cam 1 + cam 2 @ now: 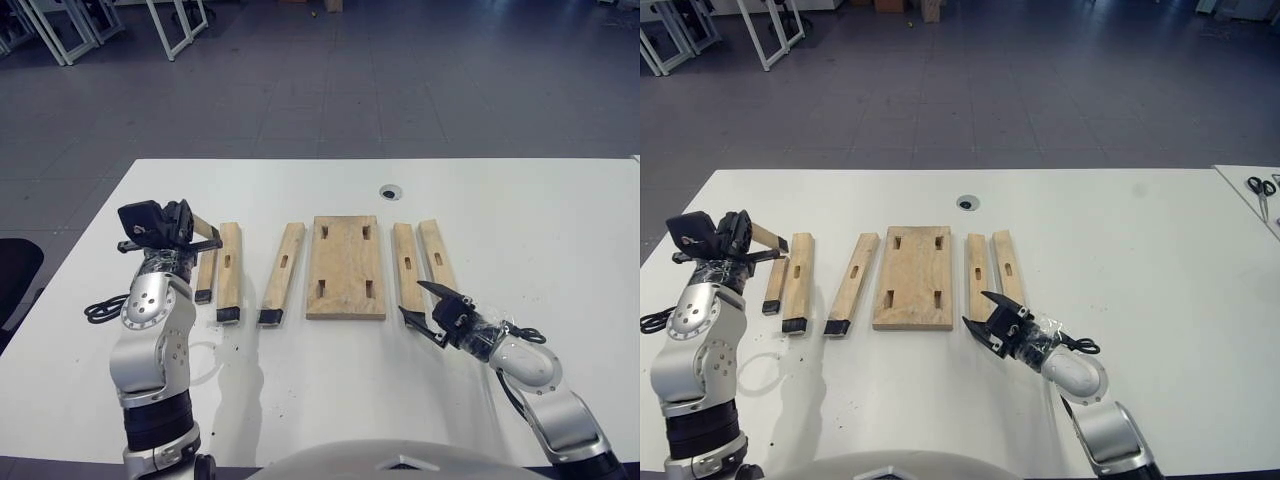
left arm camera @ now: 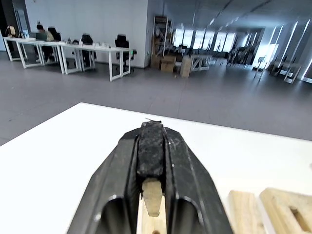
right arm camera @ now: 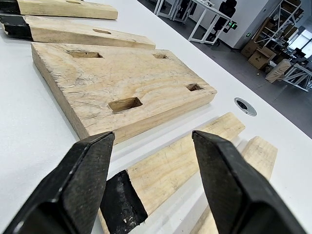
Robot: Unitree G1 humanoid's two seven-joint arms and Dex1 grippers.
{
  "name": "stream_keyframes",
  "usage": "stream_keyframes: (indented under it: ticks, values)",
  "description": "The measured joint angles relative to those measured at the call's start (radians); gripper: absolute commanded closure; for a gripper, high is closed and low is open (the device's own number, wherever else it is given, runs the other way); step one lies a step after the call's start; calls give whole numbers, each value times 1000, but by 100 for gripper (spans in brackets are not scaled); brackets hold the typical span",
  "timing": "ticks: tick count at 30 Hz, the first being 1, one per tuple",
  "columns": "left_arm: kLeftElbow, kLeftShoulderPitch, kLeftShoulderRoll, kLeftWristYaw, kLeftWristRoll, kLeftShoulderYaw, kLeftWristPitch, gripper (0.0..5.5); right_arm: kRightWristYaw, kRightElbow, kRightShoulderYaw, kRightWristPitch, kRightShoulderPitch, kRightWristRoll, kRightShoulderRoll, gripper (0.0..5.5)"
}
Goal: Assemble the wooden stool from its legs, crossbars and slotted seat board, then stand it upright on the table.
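Fingers (image 3: 83, 190) apart — right gripper (image 1: 410, 297) above leg (image 1: 408, 258) | left gripper (image 2: 151, 130) clamps wooden piece (image 2: 152, 195)

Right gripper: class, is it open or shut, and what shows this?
Open. The right gripper's two black fingers stand wide apart, and a wooden leg lying on the table shows between them, ungripped.

Seat board (image 1: 345, 265) rough bare wood, each leg (image 1: 284, 270) wood with matt black end, table (image 1: 520, 230) smooth matt white

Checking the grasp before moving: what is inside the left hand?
A wooden bar is clamped inside the shut left hand. One end shows between the fingers; the gripped length is covered by them.
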Motion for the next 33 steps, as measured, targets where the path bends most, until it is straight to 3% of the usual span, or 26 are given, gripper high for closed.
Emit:
stream_keyframes:
  ticks: [12, 33]
  values:
    - [-11, -32, -28, 7, -75, 37, 173, 506, 0, 0, 0, 1, 0, 0, 0, 256]
    - [28, -26, -13, -32, -62, 39, 161, 506, 0, 0, 0, 6, 6, 0, 0, 256]
